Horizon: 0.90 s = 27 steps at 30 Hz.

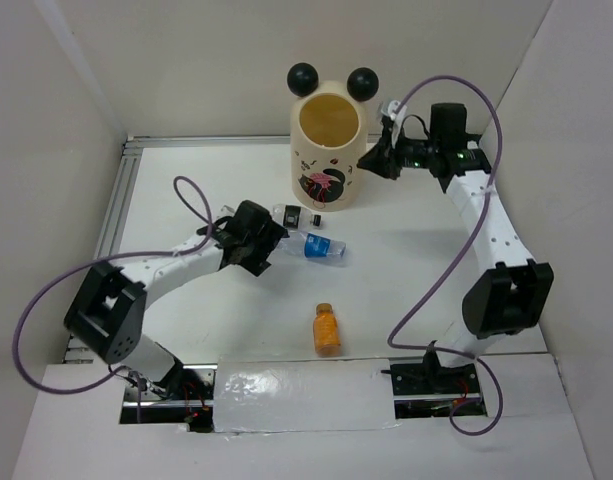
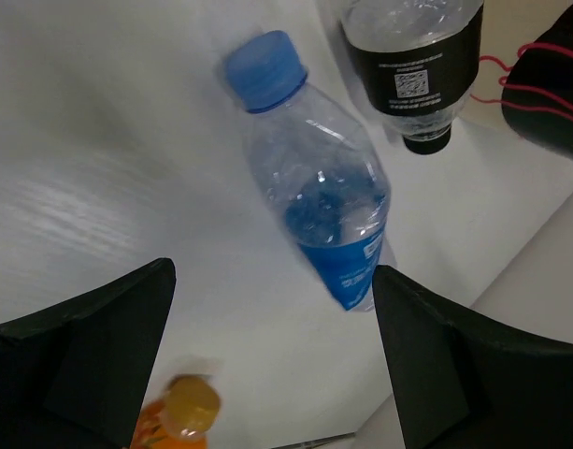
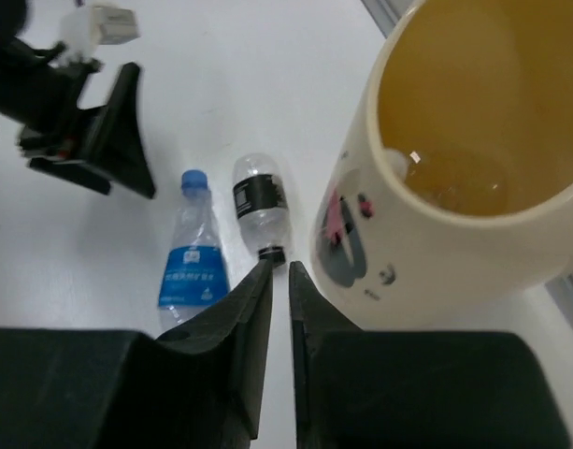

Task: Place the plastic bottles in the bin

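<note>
Left claw [image 2: 272, 281] spread, blue-label bottle [image 2: 328, 210] just ahead

Bin [image 1: 308, 160] cream, yellowish inside, pink-and-black print; ball ears [image 1: 303, 78] black; blue-label bottle [image 1: 314, 246] clear, blue cap; black-label bottle [image 1: 294, 216] clear, black cap; short bottle [image 1: 326, 330] orange; table [image 1: 406, 260] white.

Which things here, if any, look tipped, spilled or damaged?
Nothing is spilled or broken. The blue-label bottle, black-label bottle and orange bottle lie on their sides on the table; the bin stands upright.
</note>
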Each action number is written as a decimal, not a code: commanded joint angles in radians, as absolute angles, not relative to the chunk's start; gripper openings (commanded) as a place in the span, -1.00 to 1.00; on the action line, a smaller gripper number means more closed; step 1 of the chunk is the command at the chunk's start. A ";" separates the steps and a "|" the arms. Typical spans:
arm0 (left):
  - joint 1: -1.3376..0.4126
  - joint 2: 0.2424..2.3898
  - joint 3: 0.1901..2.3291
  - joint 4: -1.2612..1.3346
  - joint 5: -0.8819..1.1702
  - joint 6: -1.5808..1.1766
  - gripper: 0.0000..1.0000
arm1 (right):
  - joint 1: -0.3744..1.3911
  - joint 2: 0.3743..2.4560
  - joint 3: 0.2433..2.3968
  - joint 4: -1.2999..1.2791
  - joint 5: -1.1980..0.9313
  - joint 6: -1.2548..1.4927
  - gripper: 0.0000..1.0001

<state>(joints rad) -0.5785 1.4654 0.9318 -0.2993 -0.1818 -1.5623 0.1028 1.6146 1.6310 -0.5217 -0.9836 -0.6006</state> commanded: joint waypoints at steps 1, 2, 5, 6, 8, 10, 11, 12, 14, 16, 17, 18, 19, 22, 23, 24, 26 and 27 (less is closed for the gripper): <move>-0.569 1.589 1.064 -0.302 -0.138 -1.673 0.98 | 0.057 1.465 1.499 -0.546 -1.002 -0.643 -0.58; -0.569 1.618 1.107 -0.304 -0.121 -1.674 0.98 | 0.045 1.444 1.470 -0.546 -1.002 -0.655 -0.58; -0.557 1.698 1.129 -0.261 -0.094 -1.686 0.98 | -0.001 1.376 1.376 -0.567 -1.020 -0.675 -0.55; -0.557 1.719 1.138 -0.252 -0.084 -1.701 0.98 | -0.014 1.349 1.336 -0.568 -1.020 -0.675 -0.55; -0.557 1.742 1.161 -0.235 -0.075 -1.701 0.98 | -0.055 1.327 1.299 -0.568 -1.045 -0.675 -0.55; -0.557 1.797 1.230 -0.268 -0.065 -1.674 0.98 | -0.087 1.304 1.260 -0.580 -1.058 -0.675 -0.55; -0.557 1.822 1.262 -0.302 -0.064 -1.661 0.98 | -0.097 1.304 1.250 -0.594 -1.071 -0.687 -0.55; -0.557 1.847 1.293 -0.371 -0.064 -1.648 0.98 | -0.106 1.304 1.250 -0.606 -1.071 -0.687 -0.55; -0.557 1.909 1.359 -0.422 -0.064 -1.625 0.98 | -0.121 1.293 1.241 -0.606 -1.095 -0.696 -0.55; -0.566 1.945 1.384 -0.442 -0.078 -1.615 0.98 | -0.135 1.293 1.230 -0.606 -1.109 -0.696 -0.55; -0.566 1.965 1.416 -0.452 -0.078 -1.605 0.98 | -0.135 1.293 1.221 -0.615 -1.118 -0.696 -0.55; -0.566 2.005 1.439 -0.472 -0.078 -1.595 0.93 | -0.144 1.293 1.221 -0.615 -1.118 -0.696 -0.55; -0.566 2.022 1.457 -0.500 -0.078 -1.595 0.87 | -0.144 1.293 1.221 -0.624 -1.118 -0.696 -0.55; -0.589 1.999 1.425 -0.520 -0.067 -1.572 0.46 | -0.155 1.275 1.210 -0.643 -1.118 -0.707 -0.53; -0.589 1.979 1.395 -0.509 -0.067 -1.560 0.31 | -0.166 1.275 1.200 -0.643 -1.118 -0.716 -0.53; -0.603 1.962 1.332 -0.497 -0.067 -1.551 0.17 | -0.166 1.266 1.190 -0.643 -1.118 -0.716 -0.53; -0.612 1.913 1.277 -0.482 -0.057 -1.537 -0.11 | -0.175 1.266 1.181 -0.643 -1.129 -0.716 -0.53; -0.623 1.896 1.229 -0.473 -0.046 -1.514 -0.29 | -0.175 1.266 1.181 -0.643 -1.129 -0.716 -0.53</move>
<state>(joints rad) -0.5945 1.9503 1.3094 -0.4179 -0.0616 -1.5673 -0.1631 1.3048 1.1912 -0.6174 -1.0897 -0.7010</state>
